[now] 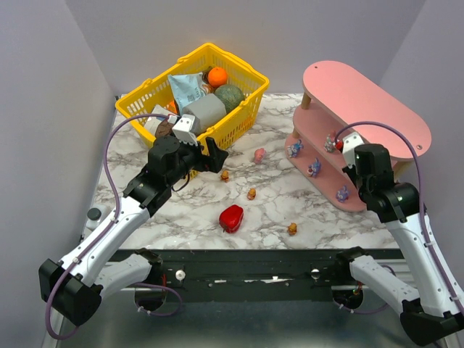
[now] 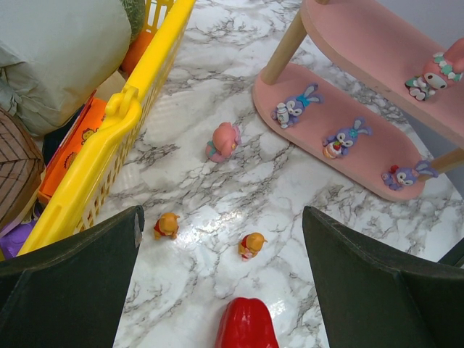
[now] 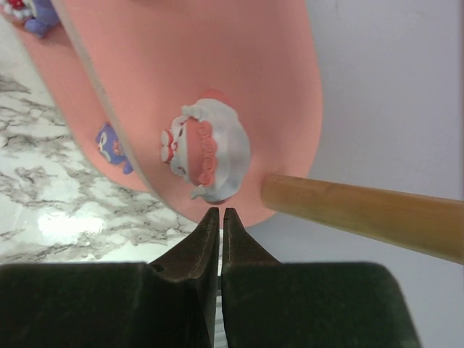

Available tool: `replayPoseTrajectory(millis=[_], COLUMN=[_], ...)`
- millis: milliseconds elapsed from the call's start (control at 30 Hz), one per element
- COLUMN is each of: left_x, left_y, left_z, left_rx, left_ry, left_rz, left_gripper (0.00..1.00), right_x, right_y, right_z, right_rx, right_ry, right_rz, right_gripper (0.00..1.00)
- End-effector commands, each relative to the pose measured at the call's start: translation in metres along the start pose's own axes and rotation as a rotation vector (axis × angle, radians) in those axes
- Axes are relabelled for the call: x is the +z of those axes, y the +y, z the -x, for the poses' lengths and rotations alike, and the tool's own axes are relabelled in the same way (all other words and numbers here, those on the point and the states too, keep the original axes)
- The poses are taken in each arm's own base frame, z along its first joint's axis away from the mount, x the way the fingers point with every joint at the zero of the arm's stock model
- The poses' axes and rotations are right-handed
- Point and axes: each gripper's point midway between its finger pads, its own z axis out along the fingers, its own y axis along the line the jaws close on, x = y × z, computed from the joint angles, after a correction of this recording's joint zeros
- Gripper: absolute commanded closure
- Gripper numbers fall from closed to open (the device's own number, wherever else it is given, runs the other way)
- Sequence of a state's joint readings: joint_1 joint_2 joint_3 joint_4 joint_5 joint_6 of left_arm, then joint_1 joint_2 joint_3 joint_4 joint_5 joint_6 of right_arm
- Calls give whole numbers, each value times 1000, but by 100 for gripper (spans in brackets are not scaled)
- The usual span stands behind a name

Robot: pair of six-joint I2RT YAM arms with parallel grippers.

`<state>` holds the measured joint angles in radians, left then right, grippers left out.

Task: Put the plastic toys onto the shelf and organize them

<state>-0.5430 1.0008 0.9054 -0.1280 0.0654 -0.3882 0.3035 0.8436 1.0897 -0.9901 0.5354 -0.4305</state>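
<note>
The pink shelf point(image 1: 366, 109) stands at the right. Three purple-blue toys point(image 2: 345, 138) sit on its bottom board. A pink-and-white toy point(image 3: 206, 156) sits on the middle board. My right gripper point(image 3: 220, 212) is shut and empty, its tips just short of that toy, beside a wooden post point(image 3: 362, 210). On the table lie a pink toy point(image 1: 259, 154) and three orange-brown toys point(image 1: 225, 175), point(image 1: 251, 193), point(image 1: 292, 229). My left gripper point(image 2: 221, 217) is open and empty above two orange-brown toys point(image 2: 168, 225), point(image 2: 251, 245).
A yellow mesh basket point(image 1: 156, 90) of groceries stands at the back left, close beside my left gripper point(image 1: 214, 156). A glossy red pepper point(image 1: 231, 217) lies on the marble table near the front middle. Grey walls enclose the table.
</note>
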Motion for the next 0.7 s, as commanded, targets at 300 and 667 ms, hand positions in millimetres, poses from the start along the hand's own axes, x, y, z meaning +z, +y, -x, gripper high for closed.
replayPoseTrajectory(millis=[300,667], left_x=[0,1], left_y=[-7,-4], left_z=[10,7], left_rx=[-3,-1], left_ry=[-27,-20], left_rz=[-35,-26], left_gripper=[1,1], right_x=[-2,-18], right_y=[-23,-19], right_z=[19,30], right_rx=[74,118], right_ry=[-68,-105], right_rz=[-79,7], right_gripper=[85,88])
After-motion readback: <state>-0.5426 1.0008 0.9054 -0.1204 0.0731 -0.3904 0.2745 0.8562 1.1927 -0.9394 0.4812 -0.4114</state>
